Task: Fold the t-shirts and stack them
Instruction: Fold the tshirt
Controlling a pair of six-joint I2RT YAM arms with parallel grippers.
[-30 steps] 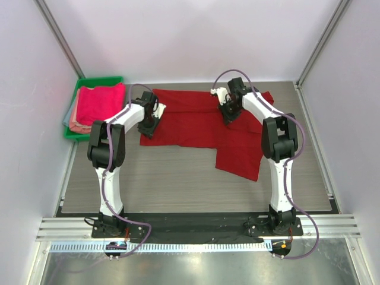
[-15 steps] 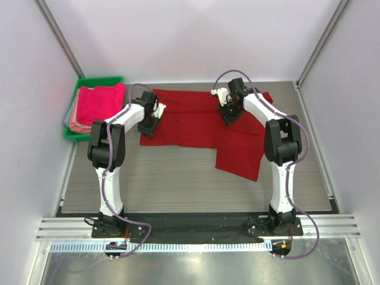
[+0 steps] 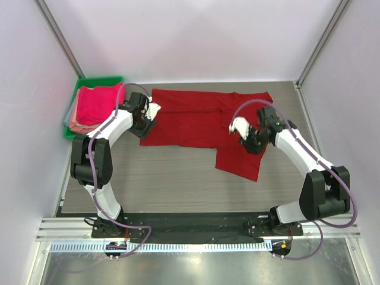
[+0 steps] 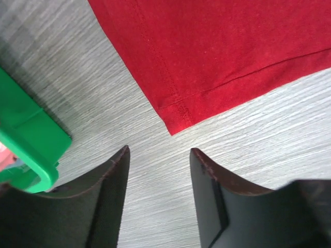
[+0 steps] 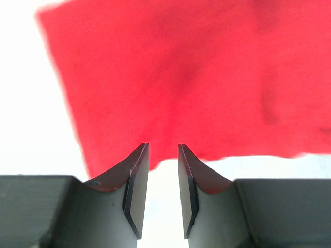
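A deep red t-shirt (image 3: 190, 122) lies spread flat across the back of the table, with one part reaching nearer at the right (image 3: 240, 159). My left gripper (image 3: 144, 126) is open and empty, low over the bare table just off the shirt's near left corner (image 4: 176, 126); in the left wrist view the gripper (image 4: 159, 151) has only table between its jaws. My right gripper (image 3: 252, 145) hovers above the shirt's right part. In the right wrist view the gripper (image 5: 163, 146) has a narrow gap with nothing in it, and the red cloth (image 5: 176, 77) lies ahead, blurred.
A green tray (image 3: 89, 81) stands at the back left corner and holds a folded bright pink shirt (image 3: 100, 102) on top of salmon (image 3: 76, 125) and grey ones. Its corner (image 4: 31, 137) is close to the left fingers. White walls enclose the table.
My right gripper has swung from the shirt's middle toward the near right and now sits over the shirt's right part. My left arm's elbow moved left; its gripper stayed by the corner.
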